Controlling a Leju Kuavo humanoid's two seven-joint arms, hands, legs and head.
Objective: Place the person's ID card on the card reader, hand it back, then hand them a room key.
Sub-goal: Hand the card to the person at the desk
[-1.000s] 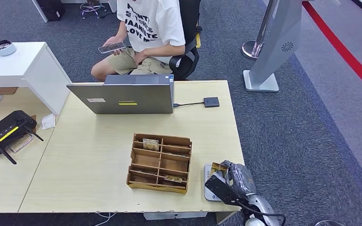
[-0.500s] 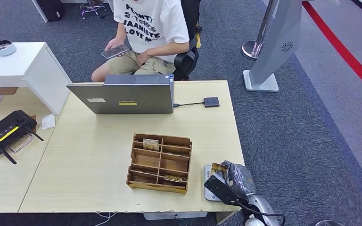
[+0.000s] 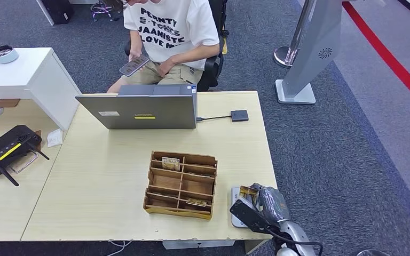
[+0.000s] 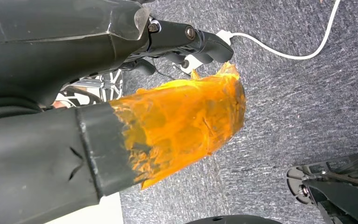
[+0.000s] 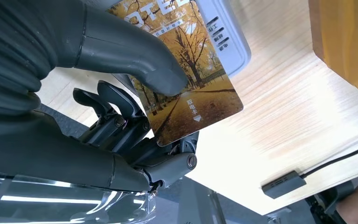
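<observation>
One pale wooden surface [image 3: 112, 176] carries a laptop [image 3: 139, 111], a compartmented wooden organizer [image 3: 181, 185] and the grey card reader [image 3: 235, 201] near its edge. Right hand [image 3: 261, 205] hovers there, thumb and fingers [image 5: 121, 116] clamped on the autumn-printed card [image 5: 191, 100], apparently holding it over the reader for scanning. Left hand [image 4: 168, 126] hangs above the floor; whether its fingers are apart or together I cannot tell.

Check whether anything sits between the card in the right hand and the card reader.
Nothing visible does. The right hand pinches the card directly over the grey card reader, with no object between them. The wooden organizer stands beside the reader, off to one side, not in the path.
</observation>
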